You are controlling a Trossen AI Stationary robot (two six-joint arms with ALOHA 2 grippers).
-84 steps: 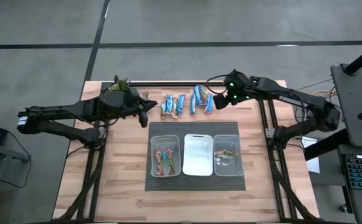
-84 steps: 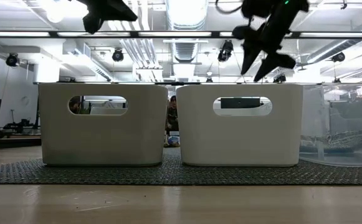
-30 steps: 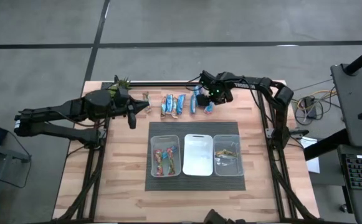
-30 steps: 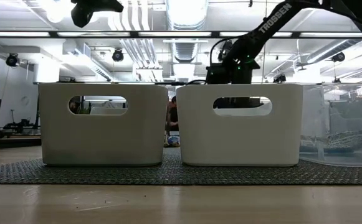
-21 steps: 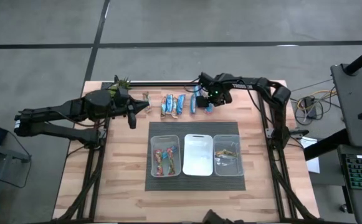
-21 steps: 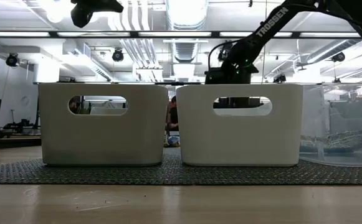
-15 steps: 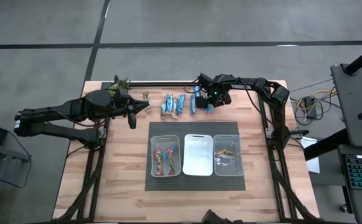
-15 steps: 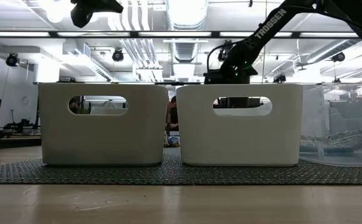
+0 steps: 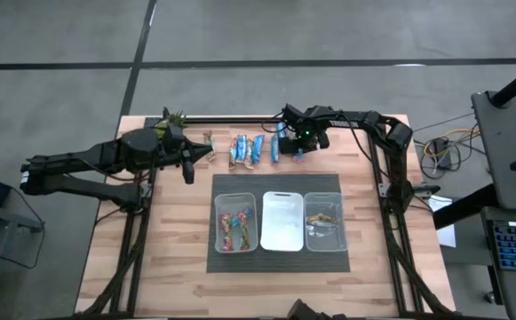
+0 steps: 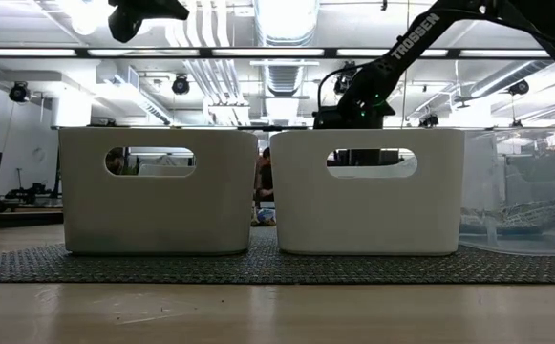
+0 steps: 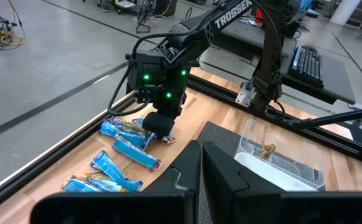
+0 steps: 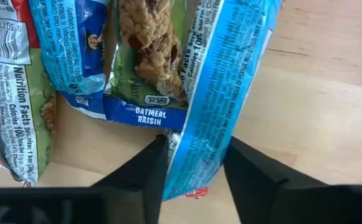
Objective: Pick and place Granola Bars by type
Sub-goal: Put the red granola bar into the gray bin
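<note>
The right gripper (image 9: 297, 151) is lowered onto the far edge of the table (image 9: 178, 258), at the right end of the row of granola bars (image 9: 256, 148). In the right wrist view its two fingers (image 12: 144, 171) are seen on either side of a blue-wrapped bar (image 12: 215, 106), closing around it but not yet grasping it, while it lies on the wood. Beside it an oatmeal raisin bar (image 12: 148, 68) is seen. The left gripper (image 9: 206, 152) is clenched shut and empty, held above the table left of the row. Nearer, two clear bins (image 9: 281, 240) and a white one between them are set on a dark mat (image 9: 275, 181).
</note>
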